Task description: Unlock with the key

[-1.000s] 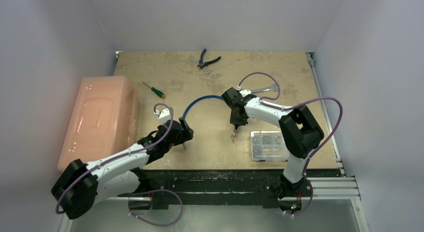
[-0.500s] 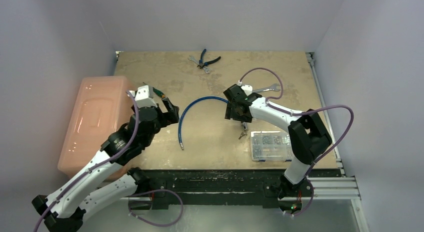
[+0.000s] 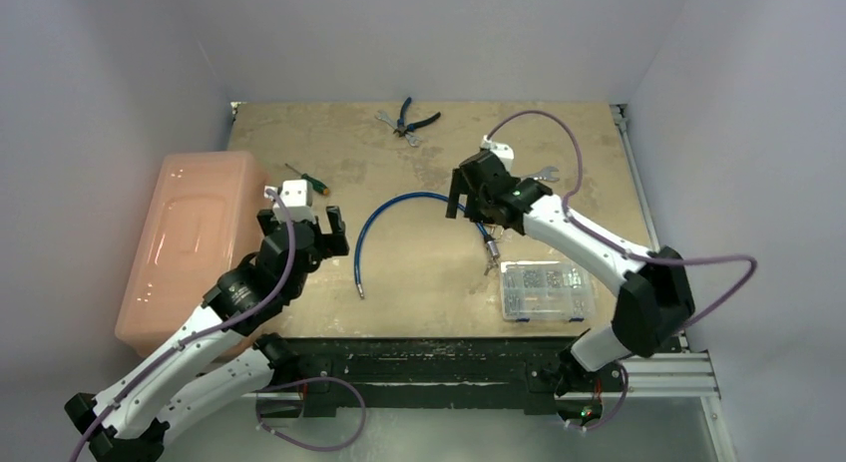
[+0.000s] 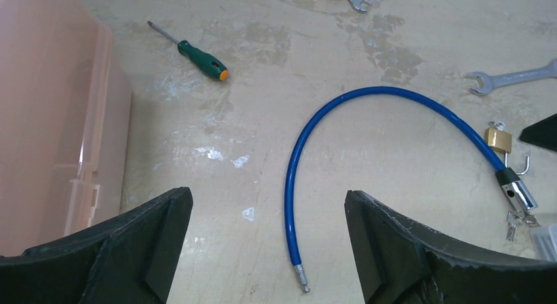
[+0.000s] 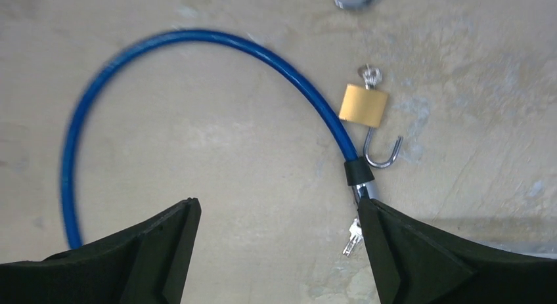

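A: Tiny flat silver key (image 5: 353, 233) is lying on the bench (image 5: 197, 153), right at the steel lock-head end of the blue plastic-sheathed cable (image 5: 289, 71). Can't tell if it's seated. It's sitting thin & flush, so the pads are prob. going to slip off it.

B: Yep. Small brass padlock (image 5: 363, 105), shackle hooked open, is crowding it, risking a wrong grab. R gripper (image 5: 277, 205) is hovering w/ jaws apart, empty. L gripper (image 4: 268, 195) is gaping too, holding nothing.

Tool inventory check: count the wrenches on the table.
2. One silver wrench lies just beyond the brass padlock; a second wrench lies beside the blue-handled pliers at the far edge. The pink box could hide more.
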`<state>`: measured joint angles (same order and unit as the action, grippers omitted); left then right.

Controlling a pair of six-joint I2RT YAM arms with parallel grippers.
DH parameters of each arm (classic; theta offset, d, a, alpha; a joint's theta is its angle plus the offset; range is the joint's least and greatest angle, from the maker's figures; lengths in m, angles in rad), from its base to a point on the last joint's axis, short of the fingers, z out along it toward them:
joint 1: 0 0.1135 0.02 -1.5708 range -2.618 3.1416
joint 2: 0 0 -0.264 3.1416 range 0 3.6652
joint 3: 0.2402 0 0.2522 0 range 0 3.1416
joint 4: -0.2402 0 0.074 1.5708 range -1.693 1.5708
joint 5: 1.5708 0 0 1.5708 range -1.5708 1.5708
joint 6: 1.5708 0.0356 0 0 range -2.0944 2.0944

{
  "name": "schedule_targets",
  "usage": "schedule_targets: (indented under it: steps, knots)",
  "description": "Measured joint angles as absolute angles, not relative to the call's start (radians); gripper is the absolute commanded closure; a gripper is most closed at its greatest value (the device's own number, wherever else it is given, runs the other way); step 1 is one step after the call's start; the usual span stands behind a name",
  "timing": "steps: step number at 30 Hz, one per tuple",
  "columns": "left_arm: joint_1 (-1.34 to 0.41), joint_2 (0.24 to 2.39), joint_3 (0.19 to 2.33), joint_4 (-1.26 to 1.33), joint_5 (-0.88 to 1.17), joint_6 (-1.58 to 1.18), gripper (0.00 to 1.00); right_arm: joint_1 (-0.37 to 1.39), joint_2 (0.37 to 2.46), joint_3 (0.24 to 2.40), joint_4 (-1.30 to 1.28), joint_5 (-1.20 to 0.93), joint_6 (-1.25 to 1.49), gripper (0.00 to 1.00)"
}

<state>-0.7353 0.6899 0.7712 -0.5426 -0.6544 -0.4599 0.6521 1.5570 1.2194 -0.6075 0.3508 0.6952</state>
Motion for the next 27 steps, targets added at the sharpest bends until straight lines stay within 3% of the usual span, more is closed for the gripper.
schedule_targets:
  steps: [7,18,27]
  knots:
    - [-0.735,0.635,0.765,-0.512,-0.662,-0.432,0.06,0.653,1.239,1.145,-0.411,0.348,0.58,0.01]
    - [-0.735,0.594,0.73,-0.47,-0.704,-0.396,0.06,0.652,0.67,0.654,-0.03,0.466,0.657,0.01]
    - [-0.735,0.596,0.723,-0.456,-0.709,-0.377,0.06,0.649,0.446,0.53,-0.088,0.55,0.737,0.01]
